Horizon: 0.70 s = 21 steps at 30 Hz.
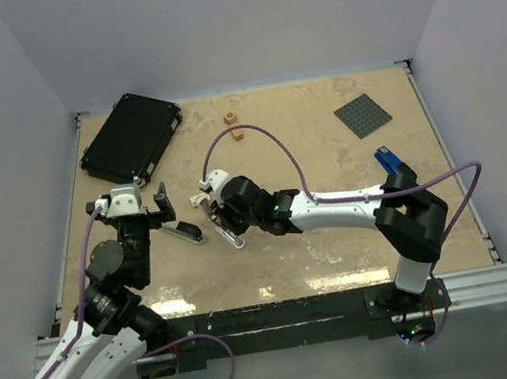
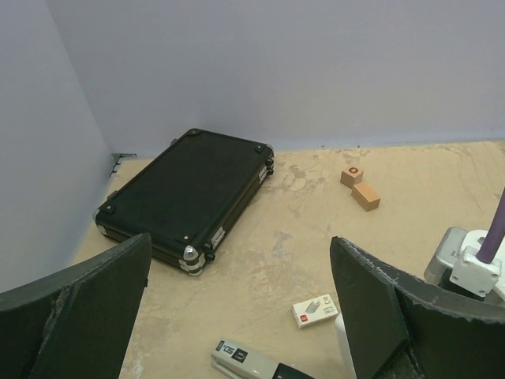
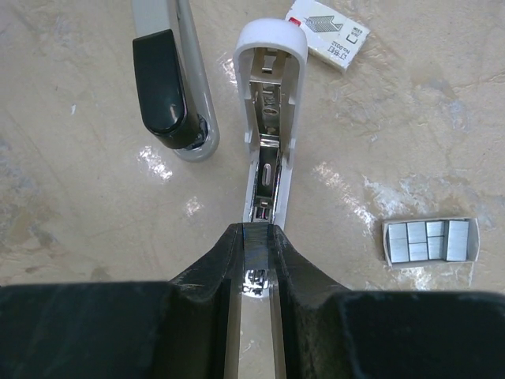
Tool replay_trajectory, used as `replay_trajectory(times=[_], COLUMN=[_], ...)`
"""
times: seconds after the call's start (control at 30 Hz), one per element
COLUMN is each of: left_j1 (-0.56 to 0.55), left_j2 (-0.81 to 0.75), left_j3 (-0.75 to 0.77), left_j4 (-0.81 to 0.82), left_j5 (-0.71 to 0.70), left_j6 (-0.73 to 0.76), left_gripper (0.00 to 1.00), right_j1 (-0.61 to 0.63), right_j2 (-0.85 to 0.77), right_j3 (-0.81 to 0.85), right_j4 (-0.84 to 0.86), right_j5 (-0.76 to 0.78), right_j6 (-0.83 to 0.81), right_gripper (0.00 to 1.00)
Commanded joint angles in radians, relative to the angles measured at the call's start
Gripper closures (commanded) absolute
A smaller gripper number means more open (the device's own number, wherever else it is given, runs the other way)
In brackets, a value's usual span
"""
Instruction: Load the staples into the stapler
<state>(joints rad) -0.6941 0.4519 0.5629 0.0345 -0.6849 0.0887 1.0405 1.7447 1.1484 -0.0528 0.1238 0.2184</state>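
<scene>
A stapler [image 1: 187, 232], silver with a black top part, lies flat on the table [image 1: 337, 224]. It shows at the bottom edge [image 2: 252, 362] of the left wrist view and upper left [image 3: 170, 87] in the right wrist view. My left gripper [image 2: 241, 264] hovers above it, wide open and empty. The staples [image 3: 430, 241], several grey blocks, sit in a small white tray. A white stapler [image 3: 270, 35] lies open beside the silver one, its metal channel showing. My right gripper [image 3: 254, 233] is shut on another grey block of staples.
A small white staple box [image 3: 327, 31] lies just beyond the white stapler. At the back left is a black case [image 1: 133, 137], with two wooden cubes [image 1: 234, 126] mid-back. A grey studded plate [image 1: 363, 116] and a blue stapler [image 1: 387, 159] are on the right.
</scene>
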Motion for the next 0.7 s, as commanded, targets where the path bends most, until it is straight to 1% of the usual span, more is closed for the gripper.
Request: replay_trajectory(times=[0.0,0.67], left_j1=[0.007,0.010], left_j2=[-0.012,-0.018], left_j3=[0.017,0.017], left_j4=[0.018,0.016], left_j5=[-0.008,-0.007], left_j6=[-0.018,-0.021], left_gripper=[0.00,0.00], right_j1=[0.006,0.006], right_j2=[0.022,0.088], right_j3=[-0.019,-0.032], right_j4=[0.102,0.143], right_j5=[0.030,-0.003], right_j6=[0.033,0.044], right_gripper=[0.89,0.89])
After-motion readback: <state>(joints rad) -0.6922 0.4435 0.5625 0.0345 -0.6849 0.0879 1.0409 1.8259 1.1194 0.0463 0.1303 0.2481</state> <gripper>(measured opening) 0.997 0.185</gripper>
